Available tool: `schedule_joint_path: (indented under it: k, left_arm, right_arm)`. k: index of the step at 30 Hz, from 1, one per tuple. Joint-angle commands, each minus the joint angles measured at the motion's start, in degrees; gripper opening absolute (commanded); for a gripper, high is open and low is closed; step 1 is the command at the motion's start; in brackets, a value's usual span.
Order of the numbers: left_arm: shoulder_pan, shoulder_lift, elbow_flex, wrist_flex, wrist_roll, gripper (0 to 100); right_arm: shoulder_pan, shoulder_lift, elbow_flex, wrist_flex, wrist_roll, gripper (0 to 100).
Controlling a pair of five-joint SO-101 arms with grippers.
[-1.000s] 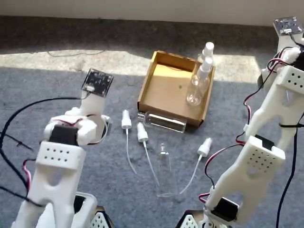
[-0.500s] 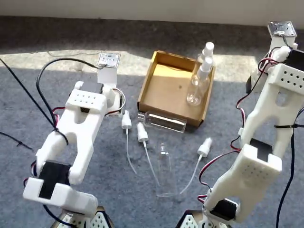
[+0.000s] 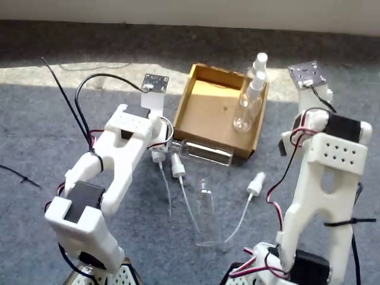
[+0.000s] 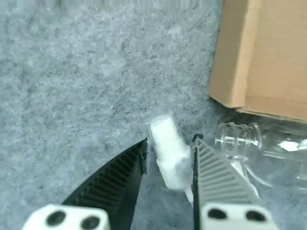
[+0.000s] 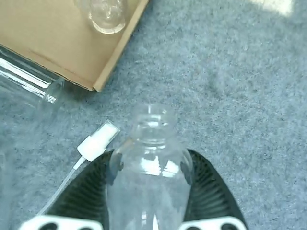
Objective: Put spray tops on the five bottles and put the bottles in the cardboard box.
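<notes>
Since a second ago I had swung the left arm in from its raised spot out to the side, and the left gripper (image 4: 170,143) was down on the grey carpet (image 4: 72,72) with its jaws parted around a white spray top (image 4: 168,152). The top lay between the two tips, close against the grey jaw and with a sliver of gap on the black jaw's side. Just beyond the grey jaw lay an uncapped bottle (image 4: 268,143), its threaded neck pointing toward the jaw tip, with a corner of the cardboard box (image 4: 268,57) farther ahead. The right arm had also come inward from the far edge. The right gripper (image 5: 149,155) was clamped on a clear bottle (image 5: 148,143), neck pointing out past the tips, with another loose top (image 5: 96,141) just ahead of one jaw. The box, the two capped bottles (image 3: 248,104) standing in it and the bottle on the carpet (image 3: 206,211) had not shifted.
</notes>
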State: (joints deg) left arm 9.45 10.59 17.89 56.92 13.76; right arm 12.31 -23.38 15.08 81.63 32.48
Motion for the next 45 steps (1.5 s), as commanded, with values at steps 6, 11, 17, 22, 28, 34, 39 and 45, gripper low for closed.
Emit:
schedule_joint_path:
  k: [6,11,17,22,28,34,39,45]
  left_arm:
    - [-1.3,3.0,-1.5,-1.1,0.4,15]
    - [-3.8,3.0,-1.5,-1.1,0.2,8]
    - [-3.9,2.7,-1.8,-1.0,0.2,1]
    - [-6.5,-2.7,-2.0,1.9,0.2,0]
    - [-11.2,-19.3,-0.2,7.3,-0.4,0]
    - [-12.4,-39.0,3.7,7.7,-2.6,0]
    - [-12.3,-52.6,0.0,7.7,-2.6,0]
    - [-12.0,-60.3,-8.9,7.6,-2.4,0]
  right_arm:
    - [-0.7,-17.1,15.7,-5.6,0.7,0.4]
    - [-0.9,-17.5,15.8,-5.7,0.4,0.4]
    - [-7.3,-18.0,15.9,-5.7,0.1,0.4]
    - [-13.6,-18.0,15.8,-9.2,-9.8,0.4]
    - [-23.0,-18.0,16.0,-17.9,-18.6,0.4]
    - [-34.3,-18.0,16.1,-24.7,-20.4,0.4]
    - [-43.2,-18.1,21.1,-25.8,-20.4,0.4]
    - [-45.2,-18.1,26.0,-34.1,-20.7,0.4]
